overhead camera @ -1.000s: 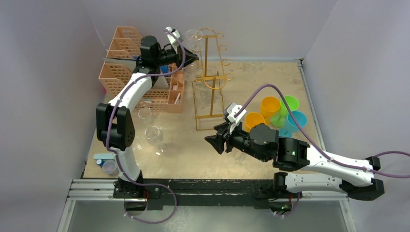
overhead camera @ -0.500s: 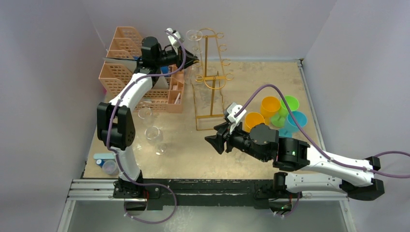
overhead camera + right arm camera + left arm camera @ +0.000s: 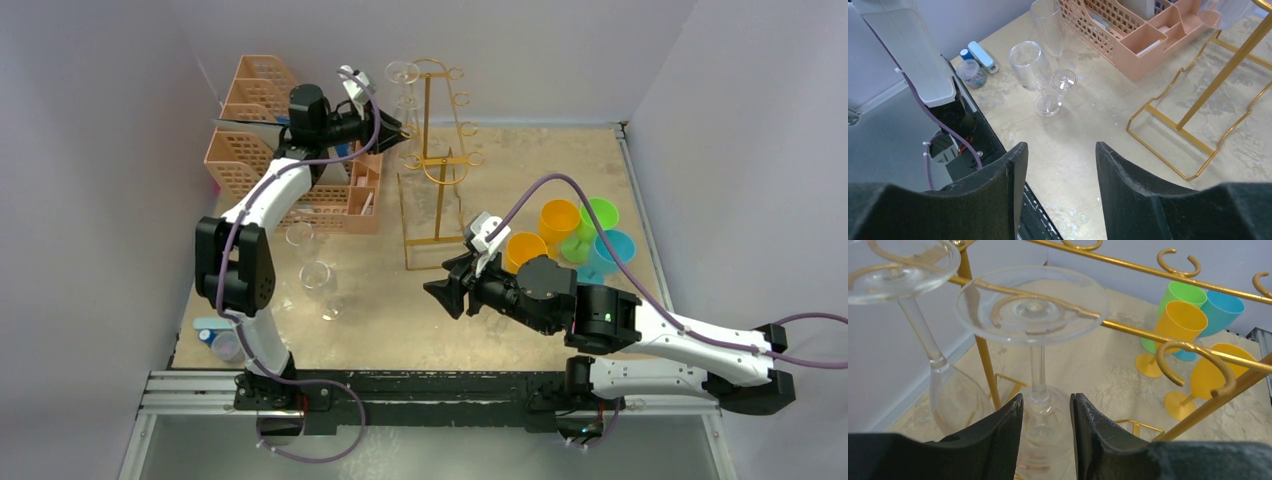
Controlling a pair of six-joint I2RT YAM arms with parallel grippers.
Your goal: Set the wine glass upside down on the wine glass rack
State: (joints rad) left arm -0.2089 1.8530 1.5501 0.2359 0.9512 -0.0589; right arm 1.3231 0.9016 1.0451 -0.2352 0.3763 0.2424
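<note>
A clear wine glass point(image 3: 1033, 305) hangs upside down, its foot resting in a ring hook of the gold wire wine glass rack point(image 3: 440, 160). A second clear glass point(image 3: 898, 265) hangs on the hook beside it. My left gripper point(image 3: 1046, 400) is open just short of the hanging glass. Its bowl shows in the gap between the black fingers, and neither finger presses on it. In the top view the left gripper point(image 3: 398, 130) sits left of the rack's upper hooks. My right gripper point(image 3: 440, 295) hovers open and empty over the table, near the rack's base frame point(image 3: 1178, 135).
A peach lattice organizer point(image 3: 290, 150) stands left of the rack. Coloured plastic goblets point(image 3: 580, 235) cluster at the right. Two clear glasses point(image 3: 1040, 70) stand on the table at the near left, with small blue items point(image 3: 215, 340) by the front edge.
My left gripper's jaws have opened off the hanging glass and the gripper has barely moved. The right arm has not moved.
</note>
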